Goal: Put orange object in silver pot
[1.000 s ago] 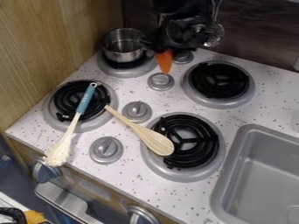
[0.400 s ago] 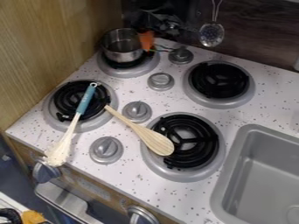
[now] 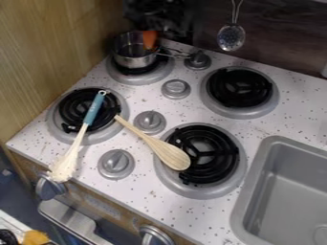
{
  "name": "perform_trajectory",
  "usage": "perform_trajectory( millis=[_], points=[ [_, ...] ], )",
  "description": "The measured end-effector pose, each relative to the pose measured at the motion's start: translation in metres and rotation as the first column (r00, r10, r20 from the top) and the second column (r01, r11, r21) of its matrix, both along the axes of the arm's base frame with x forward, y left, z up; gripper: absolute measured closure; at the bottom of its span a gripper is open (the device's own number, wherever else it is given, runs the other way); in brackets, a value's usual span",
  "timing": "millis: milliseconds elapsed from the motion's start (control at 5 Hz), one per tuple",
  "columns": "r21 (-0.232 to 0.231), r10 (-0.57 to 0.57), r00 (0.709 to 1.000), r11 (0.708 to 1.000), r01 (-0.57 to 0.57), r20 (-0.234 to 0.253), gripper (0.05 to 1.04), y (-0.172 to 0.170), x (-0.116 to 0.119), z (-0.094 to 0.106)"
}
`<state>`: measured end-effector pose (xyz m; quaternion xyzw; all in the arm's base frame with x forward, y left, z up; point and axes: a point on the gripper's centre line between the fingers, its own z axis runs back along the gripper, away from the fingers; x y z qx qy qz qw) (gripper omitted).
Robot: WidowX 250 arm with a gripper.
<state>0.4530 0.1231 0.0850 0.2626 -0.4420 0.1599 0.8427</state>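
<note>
Nearly done, I'd say: orange obj. (image 3: 149, 39) is at the mouth of the silver pot (image 3: 133, 61), lower end apparently inside, nr counter's (image 3: 290, 119) far L corner. Gripper (image 3: 159, 21) just behind; can't tell if spread or pinching. Left, prob.: let go if held, back off

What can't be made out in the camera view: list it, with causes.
Camera view:
- Gripper's outline: merges with the dark backdrop.
- Whether the orange object touches the pot: too small to tell.
- Slotted spoon's handle end: cut off by top edge.
- Sink's right side: cut off by right edge.
</note>
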Motion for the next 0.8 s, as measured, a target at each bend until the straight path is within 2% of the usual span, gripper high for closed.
perform_trajectory(
  millis=[200,400,600,800],
  points=[
    [-0.023,0.002,1.000,1.000,-0.003,-0.025,0.414,0.018,0.008,-0.013],
    [-0.040,0.004,0.997,0.999,-0.007,-0.071,0.343,0.028,0.013,-0.015],
    [-0.056,0.004,0.999,0.998,-0.007,-0.052,0.101,0.029,0.014,-0.015],
    [-0.077,0.006,0.996,0.997,-0.013,-0.092,0.085,0.027,0.010,-0.021]
  ],
)
